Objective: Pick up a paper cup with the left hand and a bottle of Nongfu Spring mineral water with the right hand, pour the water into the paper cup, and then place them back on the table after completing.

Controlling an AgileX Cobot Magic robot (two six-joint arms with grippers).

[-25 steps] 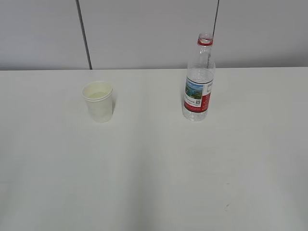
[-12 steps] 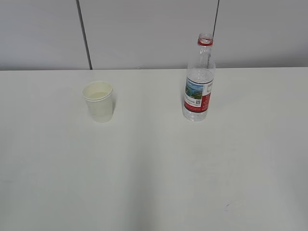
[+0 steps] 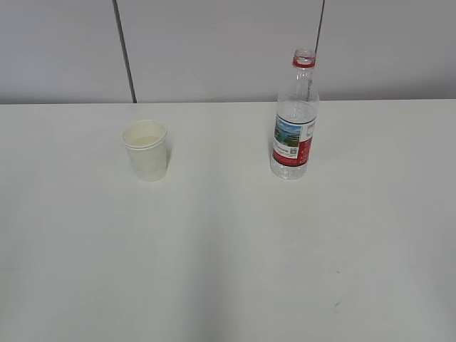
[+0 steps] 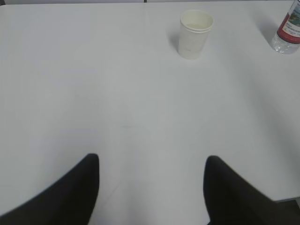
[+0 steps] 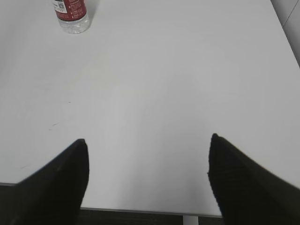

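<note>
Both arms sit back at the near edge of the table (image 3: 228, 271), out of the exterior view; only the wrist cams show them. Left gripper (image 4: 151, 187): two black fingers at the bottom of its frame, spread well apart, nothing between them, hovering over bare table near the front edge, aimed across the table toward the far side. Right gripper (image 5: 147, 178): same pose, fingers spread wide, empty, with the table's near edge visible just under the fingertips. A small dark scuff mark (image 3: 335, 306) sits on the table near the front right. Further out, the paper cup (image 3: 146, 149) stands upright on the left half of the table, well apart from both grippers; the left wrist cam has it up ahead and slightly right of centre. There seems to be some liquid low inside it, hard to tell the level. The Nongfu Spring bottle (image 3: 293, 117) stands upright on the right half, well apart from the cup, red neck ring, no cap visible, red label, water (image 3: 296, 112) reaching to about the shoulder. In the right wrist cam only its base shows, far ahead at top left. Behind the table: a grey panel wall (image 3: 214, 50).
</note>
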